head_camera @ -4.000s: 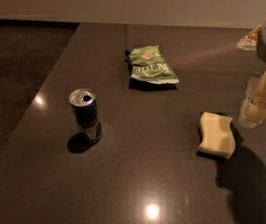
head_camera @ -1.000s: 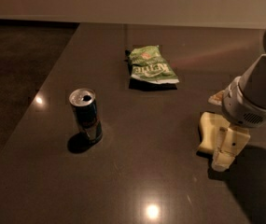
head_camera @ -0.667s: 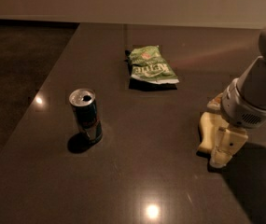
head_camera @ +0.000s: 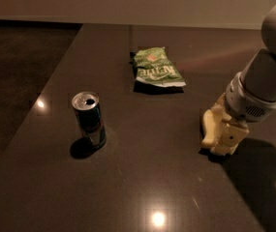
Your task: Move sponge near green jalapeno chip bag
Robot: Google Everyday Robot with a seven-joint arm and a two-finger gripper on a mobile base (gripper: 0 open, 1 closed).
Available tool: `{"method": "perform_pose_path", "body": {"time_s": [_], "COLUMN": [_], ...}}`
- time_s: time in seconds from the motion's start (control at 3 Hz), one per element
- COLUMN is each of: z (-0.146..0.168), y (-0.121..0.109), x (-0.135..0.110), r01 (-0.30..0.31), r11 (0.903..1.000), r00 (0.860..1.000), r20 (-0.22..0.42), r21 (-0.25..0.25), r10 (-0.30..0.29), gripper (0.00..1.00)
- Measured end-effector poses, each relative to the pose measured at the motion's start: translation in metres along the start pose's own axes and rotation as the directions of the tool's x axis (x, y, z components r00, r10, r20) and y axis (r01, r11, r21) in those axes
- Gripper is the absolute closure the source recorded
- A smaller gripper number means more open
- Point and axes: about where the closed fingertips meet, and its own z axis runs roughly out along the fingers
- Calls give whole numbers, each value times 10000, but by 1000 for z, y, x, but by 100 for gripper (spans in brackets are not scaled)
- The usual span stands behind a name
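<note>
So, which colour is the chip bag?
The chip bag is light green with white lettering, camera view; the gripper is at the sponge.

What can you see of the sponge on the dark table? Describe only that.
The sponge is a pale yellow, soft-looking foam block lying on the right side of the dark table, apart from the green chip bag. Only its left edge shows; the cream gripper stands over the rest, covering it.

Likely office kitchenette: dark polished counter (head_camera: 147, 144), ceiling-light glare on it. Drink can (head_camera: 88, 117) well left of hand (head_camera: 222, 144); green jalapeno chip bag (head_camera: 156, 67) beyond it, to its left. Hand low at counter surface.
</note>
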Motion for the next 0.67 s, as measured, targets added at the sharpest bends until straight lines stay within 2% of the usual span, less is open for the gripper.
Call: {"method": "perform_pose_path", "body": {"time_s": [0.33, 0.67], "z": [-13, -28], "y": [-25, -57], "x": [-26, -60], "r01": [-231, -356], "r11": [9994, 9964], "r00": [9995, 9978], "r20": [233, 588], "r21": [253, 765], "r10": [226, 311], "gripper": [91, 100]}}
